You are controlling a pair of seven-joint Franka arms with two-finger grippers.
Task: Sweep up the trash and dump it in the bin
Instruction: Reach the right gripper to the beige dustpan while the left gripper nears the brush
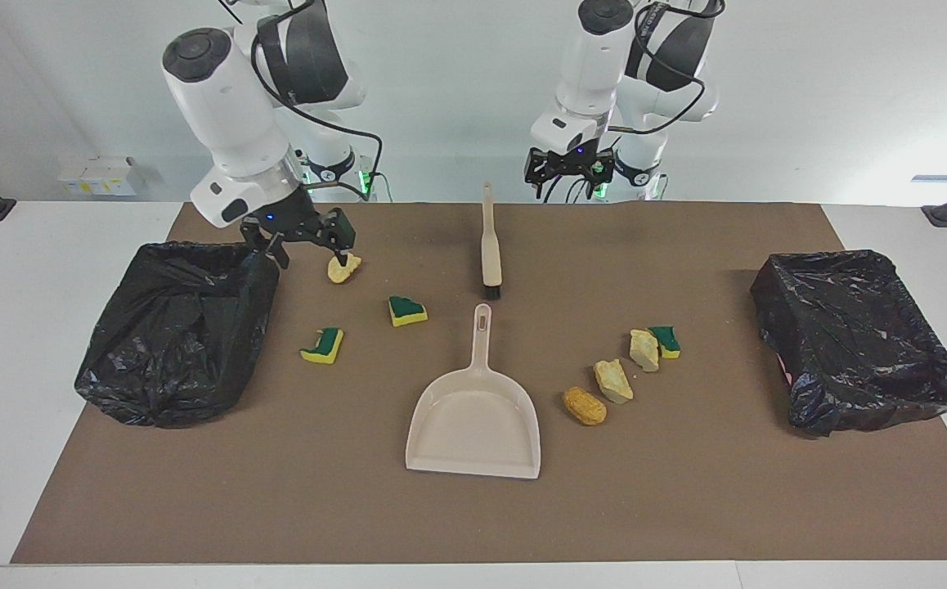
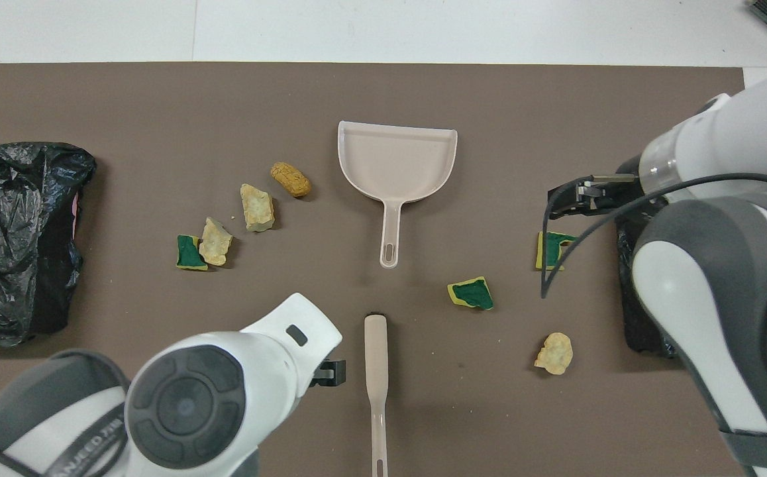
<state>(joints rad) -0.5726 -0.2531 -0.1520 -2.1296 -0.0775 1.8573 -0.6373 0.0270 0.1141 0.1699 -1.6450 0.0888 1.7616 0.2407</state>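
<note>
Seven sponge chunks lie on the brown mat. Toward the right arm's end are a tan chunk (image 1: 343, 268) (image 2: 555, 353) and two yellow-and-green chunks (image 1: 406, 311) (image 1: 323, 345) (image 2: 471, 293) (image 2: 554, 250). Toward the left arm's end are a green chunk (image 1: 667, 340) (image 2: 189, 252), two tan chunks (image 1: 644, 349) (image 1: 612, 381) (image 2: 215, 242) (image 2: 257, 207) and an orange one (image 1: 584, 406) (image 2: 290, 179). My right gripper (image 1: 310, 249) (image 2: 565, 202) is open and empty, raised over the mat beside the black-lined bin (image 1: 179, 335). My left gripper (image 1: 569, 172) (image 2: 330, 372) is moving over the mat's near edge.
A beige dustpan (image 1: 473, 417) (image 2: 397, 162) lies mid-mat with its handle toward the robots. A beige brush (image 1: 490, 245) (image 2: 375, 371) lies nearer to the robots, in line with it. A second black-lined bin (image 1: 858, 339) (image 2: 12, 245) stands at the left arm's end.
</note>
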